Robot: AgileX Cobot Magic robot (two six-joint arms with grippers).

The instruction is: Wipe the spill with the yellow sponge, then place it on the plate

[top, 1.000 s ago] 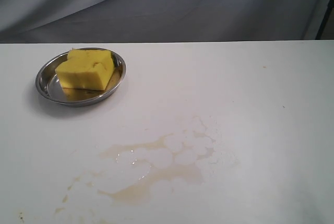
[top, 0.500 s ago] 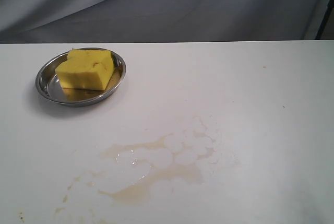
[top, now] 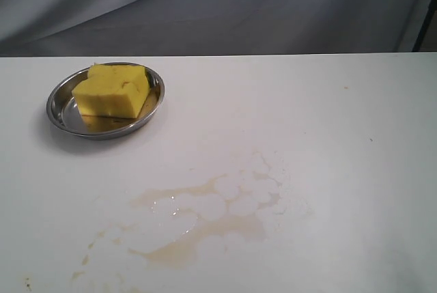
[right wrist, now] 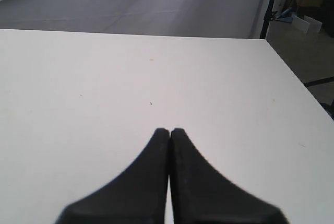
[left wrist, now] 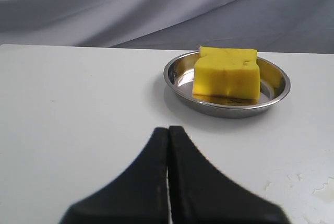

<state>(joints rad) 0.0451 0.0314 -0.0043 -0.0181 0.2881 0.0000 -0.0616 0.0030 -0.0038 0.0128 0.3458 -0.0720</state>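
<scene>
Exterior view, from where I'd be standing, has the plate at the far left of the table. The yellow sponge lies inside it, leaning toward the far rim. Neither arm shows in this view.

Seen from its own wrist camera, the left gripper hangs above bare table, well short of the plate, with its claw pressed together on nothing.

Right of the plate and nearer, about mid-table, the spill lies as a thin pale brown smear with watery patches and a few specks trailing off to the near left. To my eye it has been spread thin rather than soaked up, so with the sponge in the dish the job looks close to finished but not clean.

If another pass is wanted, I'd give it to the left arm:
- Spread the claw wider than the block.
- Come straight down over the sponge's side faces, clear of the steel rim (that dish looks light enough to skid).
- Lift it clear, then press it flat and drag it across the whole smear, wet patches included.

Farther right the table is bare. The right gripper hangs over it near the right edge, its claw likewise pressed together on nothing, and it is best kept out of the way.
</scene>
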